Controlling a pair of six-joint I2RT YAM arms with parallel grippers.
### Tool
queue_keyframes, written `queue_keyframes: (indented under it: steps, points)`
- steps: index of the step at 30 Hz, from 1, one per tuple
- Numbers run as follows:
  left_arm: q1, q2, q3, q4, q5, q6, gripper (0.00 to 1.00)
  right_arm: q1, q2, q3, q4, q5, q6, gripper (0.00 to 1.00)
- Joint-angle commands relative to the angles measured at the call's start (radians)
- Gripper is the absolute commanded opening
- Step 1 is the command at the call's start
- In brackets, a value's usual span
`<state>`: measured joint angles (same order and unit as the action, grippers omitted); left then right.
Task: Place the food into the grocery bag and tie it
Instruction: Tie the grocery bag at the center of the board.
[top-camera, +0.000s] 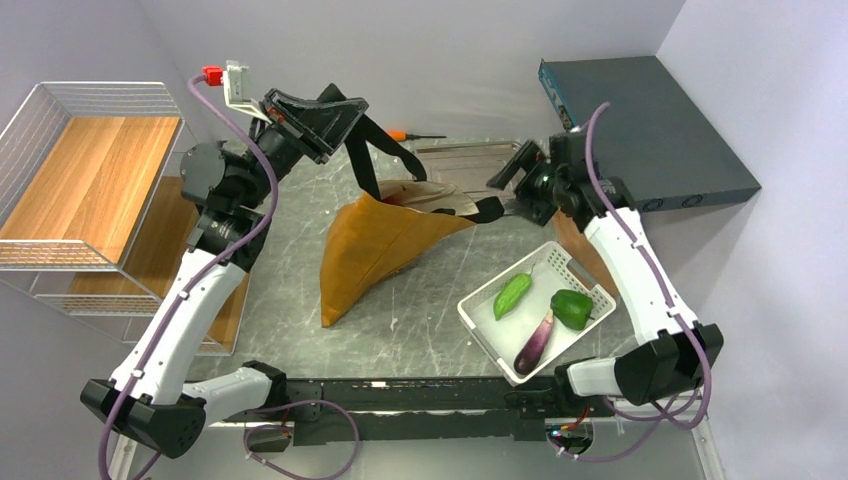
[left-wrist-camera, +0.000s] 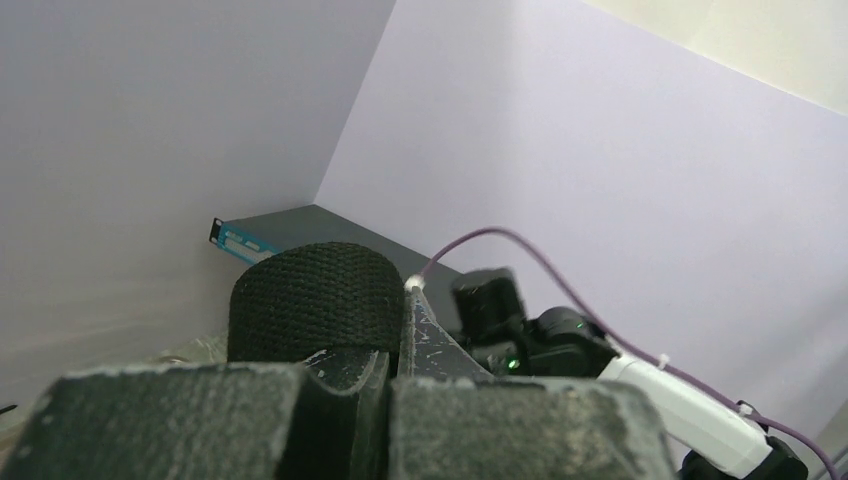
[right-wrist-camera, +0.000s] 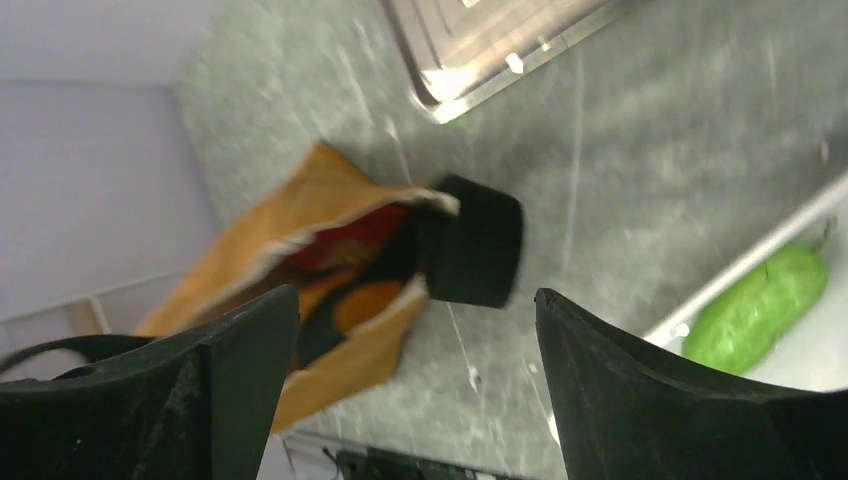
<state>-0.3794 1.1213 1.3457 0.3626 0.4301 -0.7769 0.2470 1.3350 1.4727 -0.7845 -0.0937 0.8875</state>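
Nearest me, on the right side of the grey table (top-camera: 420, 320), a white basket (top-camera: 468, 312) held a purple eggplant (top-camera: 535, 343), a green pepper (top-camera: 571, 307) and a long green gourd (top-camera: 512, 295), lying side by side. Just beyond it, over the middle of the table, the grocery bag (top-camera: 375, 250) hung by a strap from the left gripper, with one corner toward the near edge and its mouth turned to the far right. Inside the mouth some food (right-wrist-camera: 345, 238) showed, red and orange against the pale lining; I could not tell what sort. One black strap (right-wrist-camera: 470, 240) drooped in a loop over the bag's lip. The right gripper (right-wrist-camera: 412, 310) hung above that loop with its jaws spread wide, grasping nothing. To the left and higher, the left gripper (left-wrist-camera: 388, 400) was clenched on the other strap (left-wrist-camera: 310, 300), whose webbing curled over its fingers and ran down to the bag. Further back lay a metal tray (top-camera: 470, 160) and an orange-handled screwdriver (top-camera: 412, 133). A wire rack (top-camera: 60, 130) with wooden shelves stood off to the left, and a dark flat box (top-camera: 650, 130) sat in the far right corner.
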Motion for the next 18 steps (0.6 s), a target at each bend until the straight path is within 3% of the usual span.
queue_keyframes:
  steps: [1, 8, 11, 14, 15, 16, 17, 18]
  points:
    - [-0.001, -0.011, 0.048, 0.132, -0.011, -0.020, 0.00, -0.005, -0.023, -0.152, 0.051, -0.137, 0.087, 0.89]
    - [-0.001, -0.015, 0.028, 0.149, -0.015, -0.034, 0.00, -0.006, 0.042, -0.169, 0.070, -0.120, 0.101, 0.90]
    - [-0.001, -0.015, 0.027, 0.153, -0.014, -0.037, 0.00, -0.003, 0.041, -0.217, 0.121, -0.139, 0.139, 0.82]
    - [-0.001, -0.018, 0.016, 0.161, -0.016, -0.040, 0.00, 0.001, 0.050, -0.244, 0.163, -0.157, 0.160, 0.68]
    - [-0.001, -0.018, 0.013, 0.164, -0.016, -0.041, 0.00, 0.002, 0.052, -0.249, 0.187, -0.168, 0.164, 0.57]
    - [-0.001, -0.019, 0.009, 0.168, -0.014, -0.043, 0.00, 0.004, 0.055, -0.240, 0.215, -0.174, 0.167, 0.32]
    - [-0.001, -0.020, 0.008, 0.168, -0.014, -0.042, 0.00, 0.004, 0.056, -0.227, 0.217, -0.180, 0.165, 0.13]
    - [-0.001, -0.020, 0.006, 0.169, -0.014, -0.043, 0.00, 0.004, 0.056, -0.211, 0.214, -0.188, 0.164, 0.05]
